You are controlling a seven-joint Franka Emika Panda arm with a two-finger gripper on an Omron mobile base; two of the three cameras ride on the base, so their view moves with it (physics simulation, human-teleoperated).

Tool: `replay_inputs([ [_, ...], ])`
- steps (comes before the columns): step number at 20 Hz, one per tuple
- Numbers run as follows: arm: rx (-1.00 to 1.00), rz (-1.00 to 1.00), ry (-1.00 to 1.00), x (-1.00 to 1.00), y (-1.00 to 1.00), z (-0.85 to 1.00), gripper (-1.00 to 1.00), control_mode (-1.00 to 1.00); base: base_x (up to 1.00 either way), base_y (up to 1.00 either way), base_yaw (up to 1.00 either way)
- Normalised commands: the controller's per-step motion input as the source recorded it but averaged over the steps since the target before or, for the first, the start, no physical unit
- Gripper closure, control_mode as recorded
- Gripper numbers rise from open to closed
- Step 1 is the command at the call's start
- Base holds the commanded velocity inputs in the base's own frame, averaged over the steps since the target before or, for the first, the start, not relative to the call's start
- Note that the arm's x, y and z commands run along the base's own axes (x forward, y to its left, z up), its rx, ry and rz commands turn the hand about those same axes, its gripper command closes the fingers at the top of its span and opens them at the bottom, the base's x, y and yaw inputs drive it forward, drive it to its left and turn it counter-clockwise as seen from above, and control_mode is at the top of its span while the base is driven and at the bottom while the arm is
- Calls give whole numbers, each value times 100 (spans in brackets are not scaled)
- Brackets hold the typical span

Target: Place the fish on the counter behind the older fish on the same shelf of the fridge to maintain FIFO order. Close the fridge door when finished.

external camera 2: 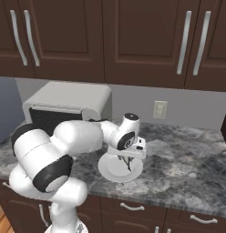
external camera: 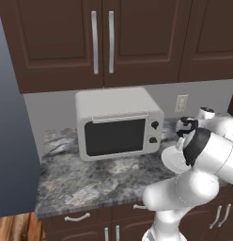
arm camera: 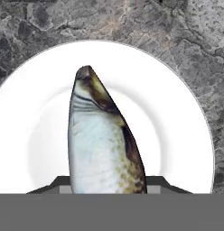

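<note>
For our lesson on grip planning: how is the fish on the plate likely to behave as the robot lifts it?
The fish tapers to a point and looks smooth and glossy, so it may slip between the fingers. It seems small against the plate, so probably light. The end effector appears to grip one end, so the free end may droop or swing.

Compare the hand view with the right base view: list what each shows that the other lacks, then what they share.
Hand view alone: the fish up close, pale belly and dark speckled back, pointed end toward the far rim of the plate, with the dark fingertips at either side of it.

Right base view alone: the white arm reaching from the lower left, the gripper lowered over the plate, the microwave, the wall outlet, the dark upper cabinets and the drawers below.

Both: the white plate on the marbled counter.
</note>
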Motion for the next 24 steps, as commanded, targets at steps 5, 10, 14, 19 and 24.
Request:
replay_inputs([
  [5,0,0,-17,-91,15,100,100,-100,0,0,0],
  [10,0,0,-14,-80,62,98,100,-100,0,0,0],
  [14,-6,0,-5,-41,91,79,100,-100,0,0,0],
  [19,-10,0,0,-21,70,27,100,-100,0,0,0],
  [24,-1,0,-3,-13,2,-4,100,-100,0,0,0],
])
